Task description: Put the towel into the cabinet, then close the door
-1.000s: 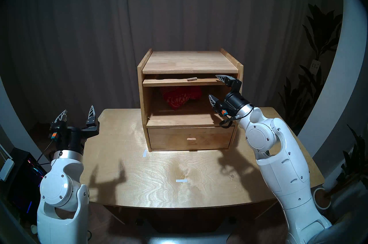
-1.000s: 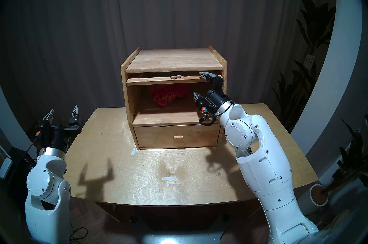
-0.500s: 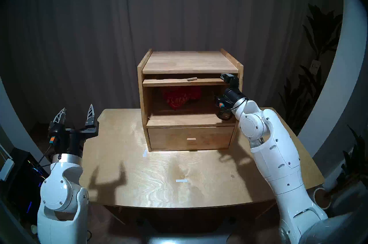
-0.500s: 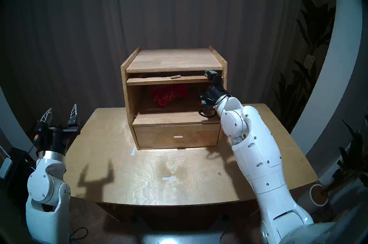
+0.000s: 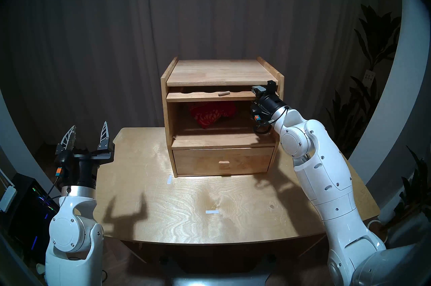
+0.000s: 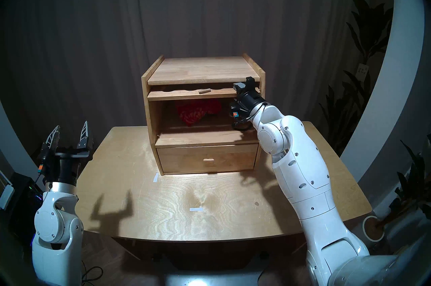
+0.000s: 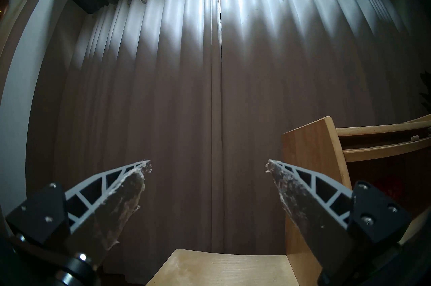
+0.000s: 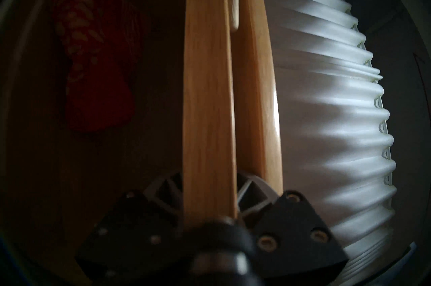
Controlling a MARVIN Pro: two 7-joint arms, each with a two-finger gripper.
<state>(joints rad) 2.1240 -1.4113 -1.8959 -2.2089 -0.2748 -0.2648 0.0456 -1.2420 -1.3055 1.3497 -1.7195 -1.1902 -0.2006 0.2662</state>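
The light wooden cabinet [image 5: 224, 71] stands at the back of the table. The red patterned towel [image 5: 213, 115] lies inside its large compartment; it also shows in the right wrist view [image 8: 93, 57]. The door [image 5: 210, 97] lies flat just under the cabinet top, its wavy window edge and peg handle [image 5: 224, 93] showing. My right gripper [image 5: 263, 92] is shut on the door's front edge at its right end; in the right wrist view [image 8: 210, 187] one finger sits on each face of the door [image 8: 207, 92]. My left gripper [image 5: 89, 125] is open and empty, pointing up beside the table's left edge.
The drawer [image 5: 224, 162] below the compartment is shut. Two white tape marks [image 5: 212, 211] lie on the wooden table [image 5: 163, 220]. A curtain hangs behind. Plants [image 5: 373, 50] stand at the right, a computer case [image 5: 23, 208] at the left on the floor.
My right gripper rose from in front of the compartment and closed on the door's right front edge. The door slid slightly forward, showing its wavy edge. The left arm barely shifted.
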